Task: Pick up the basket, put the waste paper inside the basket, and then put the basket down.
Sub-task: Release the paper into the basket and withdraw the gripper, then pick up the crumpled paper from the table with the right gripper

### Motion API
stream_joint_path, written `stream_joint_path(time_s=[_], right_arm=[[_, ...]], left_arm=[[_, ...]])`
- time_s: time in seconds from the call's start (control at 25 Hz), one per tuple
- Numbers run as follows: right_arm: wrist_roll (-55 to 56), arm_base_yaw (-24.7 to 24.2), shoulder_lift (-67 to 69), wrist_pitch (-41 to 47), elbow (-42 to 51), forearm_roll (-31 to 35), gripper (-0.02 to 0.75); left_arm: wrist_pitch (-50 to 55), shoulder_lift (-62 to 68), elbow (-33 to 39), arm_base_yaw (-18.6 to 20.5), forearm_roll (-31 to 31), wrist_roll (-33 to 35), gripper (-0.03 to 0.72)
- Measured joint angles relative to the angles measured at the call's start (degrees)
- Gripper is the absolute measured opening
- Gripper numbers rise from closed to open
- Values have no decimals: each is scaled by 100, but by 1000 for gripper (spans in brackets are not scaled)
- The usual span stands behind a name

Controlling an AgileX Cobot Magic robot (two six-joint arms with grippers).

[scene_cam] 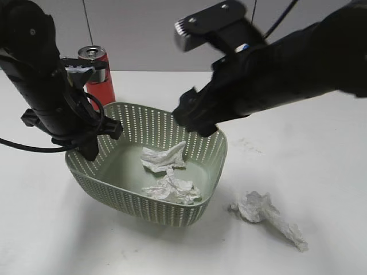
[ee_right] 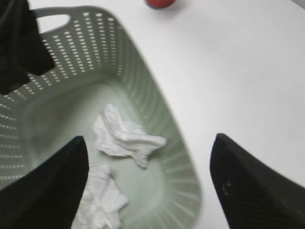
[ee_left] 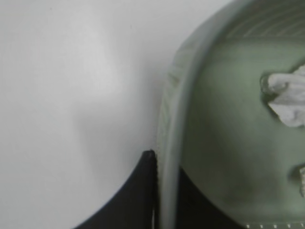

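Note:
The pale sage-green basket (scene_cam: 198,150) sits tilted, its left side raised. My left gripper (scene_cam: 90,146) is shut on the basket's left rim (ee_left: 167,191). Two white wads of waste paper lie inside: one (scene_cam: 165,157) toward the back, one (scene_cam: 172,189) toward the front; both also show in the right wrist view (ee_right: 125,136) (ee_right: 97,202). A third, longer twisted wad (scene_cam: 265,213) lies on the table right of the basket. My right gripper (scene_cam: 194,117) is open and empty above the basket's far right rim (ee_right: 157,112).
A red drink can (scene_cam: 96,77) stands behind the basket at the back left, partly hidden by my left arm; its base shows in the right wrist view (ee_right: 160,3). The white table (scene_cam: 298,137) spreads to the right and front.

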Motion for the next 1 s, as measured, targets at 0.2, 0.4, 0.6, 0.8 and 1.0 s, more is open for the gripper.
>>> stream_joint_path(time_s=[0.2, 0.4, 0.6, 0.8, 1.0], right_arm=[[159, -906, -535, 1459, -11, -196, 582], [165, -1055, -534, 1473, 852, -188, 577], [165, -1059, -306, -63, 2190, -74, 576], [169, -1059, 135, -1096, 2828, -58, 573], [169, -1059, 686, -1402, 2901, -58, 563]], left_arm=[[12, -4, 0, 0, 0, 0, -1], [8, -11, 0, 0, 2, 0, -1], [8, -18, 0, 0, 2, 0, -1], [8, -18, 0, 0, 2, 0, -1], [8, -18, 0, 0, 2, 0, -1]])
